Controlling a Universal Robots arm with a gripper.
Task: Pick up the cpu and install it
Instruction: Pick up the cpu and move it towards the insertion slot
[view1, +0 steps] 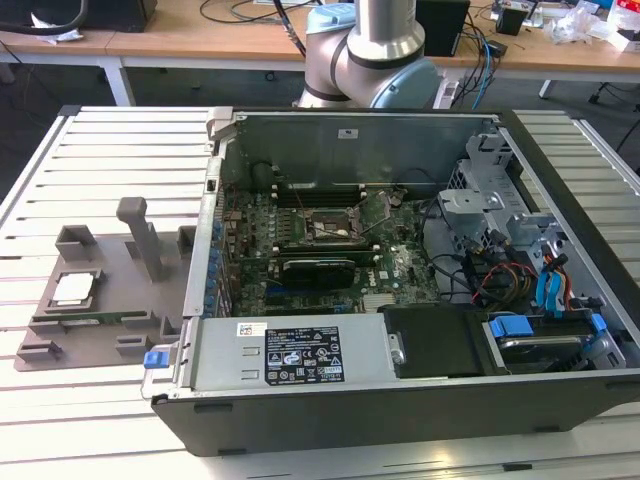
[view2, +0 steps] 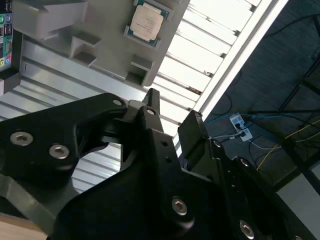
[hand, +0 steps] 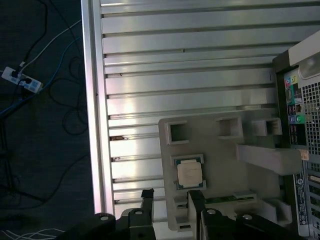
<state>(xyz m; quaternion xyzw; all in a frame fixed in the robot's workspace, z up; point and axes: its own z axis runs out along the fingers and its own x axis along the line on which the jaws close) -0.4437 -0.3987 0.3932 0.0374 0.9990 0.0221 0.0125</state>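
On one grey tray (view1: 112, 283), one cpu (view1: 73, 288) lying flat, one gripper (hand: 170, 198) clear of it, jaws spread, empty.

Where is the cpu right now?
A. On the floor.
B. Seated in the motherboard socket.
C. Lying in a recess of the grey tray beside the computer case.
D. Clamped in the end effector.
C: the cpu lies flat in a recess of the grey tray, outside the computer case, and the open end effector holds nothing.
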